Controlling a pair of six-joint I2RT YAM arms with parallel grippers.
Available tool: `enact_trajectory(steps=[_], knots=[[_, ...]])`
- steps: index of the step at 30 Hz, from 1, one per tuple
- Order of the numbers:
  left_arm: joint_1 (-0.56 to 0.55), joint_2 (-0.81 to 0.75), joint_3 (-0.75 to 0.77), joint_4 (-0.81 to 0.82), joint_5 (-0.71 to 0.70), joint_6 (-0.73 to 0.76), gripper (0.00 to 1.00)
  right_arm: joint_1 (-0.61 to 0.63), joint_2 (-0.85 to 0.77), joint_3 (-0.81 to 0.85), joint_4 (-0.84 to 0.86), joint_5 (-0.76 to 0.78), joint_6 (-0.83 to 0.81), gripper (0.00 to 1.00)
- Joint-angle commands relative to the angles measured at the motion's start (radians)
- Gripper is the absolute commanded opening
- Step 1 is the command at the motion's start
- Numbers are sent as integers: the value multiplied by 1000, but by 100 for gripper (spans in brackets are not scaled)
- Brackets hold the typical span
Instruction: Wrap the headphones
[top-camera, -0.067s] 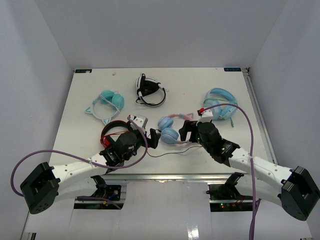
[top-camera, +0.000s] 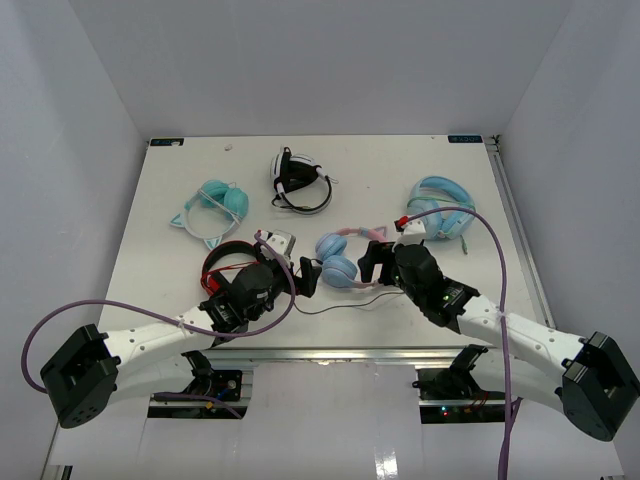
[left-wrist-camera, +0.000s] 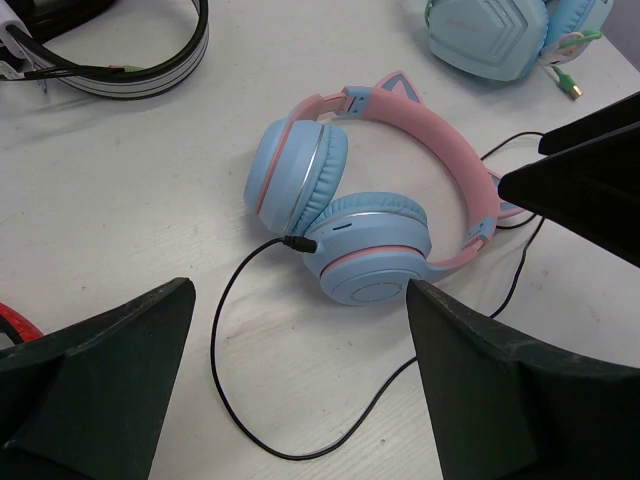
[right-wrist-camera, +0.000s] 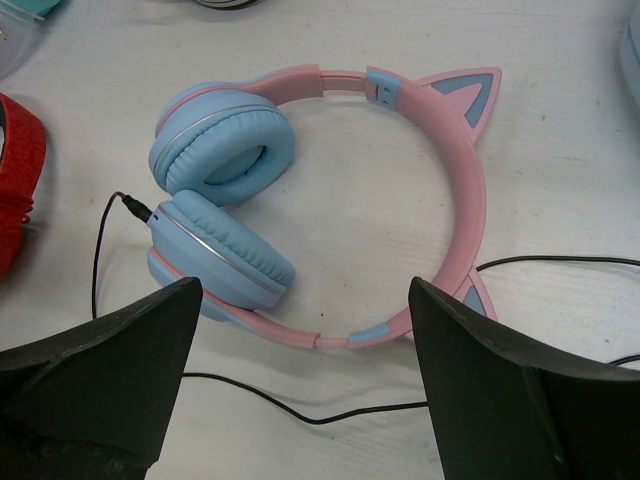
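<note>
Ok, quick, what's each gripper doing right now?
Left gripper: open, holding nothing, hovering by the pink cat-eared headphones with light blue ear cups.
Right gripper: open, holding nothing.

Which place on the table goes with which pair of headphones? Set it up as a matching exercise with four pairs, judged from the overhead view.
Things:
1. pink-banded headphones
2. black-and-white headphones
3. all-blue headphones
4. teal headphones

Places on the table:
A. left side
B. far middle
C. near middle
D. right side

Pairs: 1-C, 2-B, 3-D, 4-A.
</note>
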Motion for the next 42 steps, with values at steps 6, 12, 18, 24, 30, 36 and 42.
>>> enact_trajectory(steps=[6, 12, 18, 24, 30, 36, 42], knots=[[-1, -5, 4, 10, -13, 6, 98, 3, -2, 47, 24, -15, -72, 91], [-1, -56, -25, 21, -66, 3, 98, -61, 89, 154, -77, 6, -159, 95], [-1, -70, -34, 19, -95, -5, 98, -261, 310, 295, -169, -183, -215, 99], [-1, -72, -32, 13, -101, -15, 98, -314, 510, 423, -255, -265, -280, 90], [-1, -114, -46, 20, -89, -19, 98, -337, 574, 431, -254, -287, -304, 87], [-1, -122, -50, 23, -84, -19, 98, -341, 627, 422, -261, -264, -313, 87], [-1, -118, -51, 24, -86, -18, 98, -341, 663, 427, -256, -287, -323, 85]])
